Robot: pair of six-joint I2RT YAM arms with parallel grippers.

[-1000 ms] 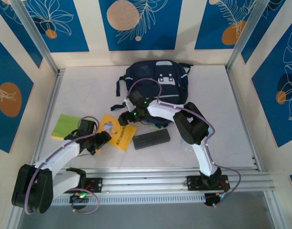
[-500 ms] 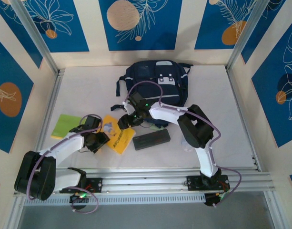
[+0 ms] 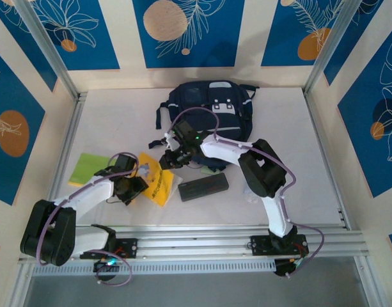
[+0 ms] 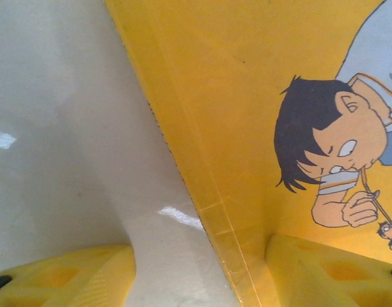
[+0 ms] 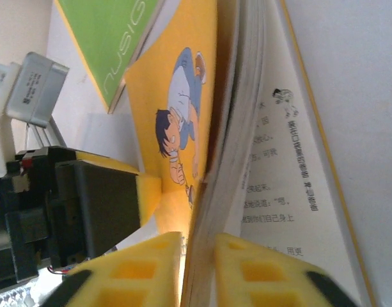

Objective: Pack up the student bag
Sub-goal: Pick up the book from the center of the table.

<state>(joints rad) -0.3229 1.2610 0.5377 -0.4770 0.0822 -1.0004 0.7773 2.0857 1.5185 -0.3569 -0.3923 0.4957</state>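
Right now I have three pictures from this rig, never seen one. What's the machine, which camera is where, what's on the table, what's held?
Two robot arms are bolted side by side at the near edge of a table. The wide picture comes from a fixed camera above and behind them. Each close-up comes from a camera on one wrist, so the yellow blocks at the bottom are that arm's own fingers. On the table lie a dark blue backpack, a green book, a yellow picture book and a dark case. The right gripper is shut on the yellow picture book's cover and some pages, holding it open. The left gripper is open, straddling that book's edge: one finger over the table, one at the cover.
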